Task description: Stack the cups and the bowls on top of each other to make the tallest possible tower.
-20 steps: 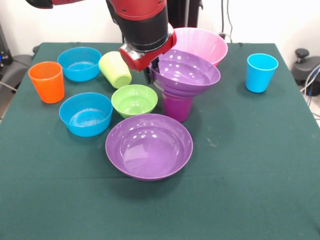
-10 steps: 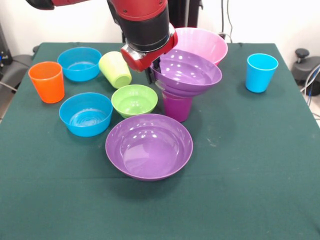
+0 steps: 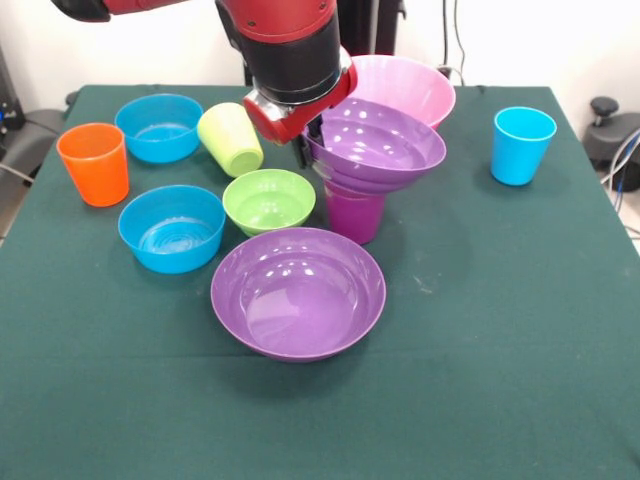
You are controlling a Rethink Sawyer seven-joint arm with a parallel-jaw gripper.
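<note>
The gripper (image 3: 307, 150) pinches the left rim of a wide purple bowl (image 3: 378, 148), which sits a little tilted on the upright purple cup (image 3: 354, 212); its fingers are mostly hidden by the wrist, so the hold looks closed on the rim rather than plainly shown. From that cup, the small green bowl (image 3: 268, 199) lies at nine o'clock, the second purple bowl (image 3: 298, 291) at seven, the pink bowl (image 3: 402, 86) at twelve.

Front view, single camera: raised, angled down across the dark green cloth-covered tabletop (image 3: 500, 330), which fills most of the frame. Medium distance; lower tabletop edge cropped. Red and black robot arm (image 3: 290, 60) enters at upper centre. White wall along top.
</note>
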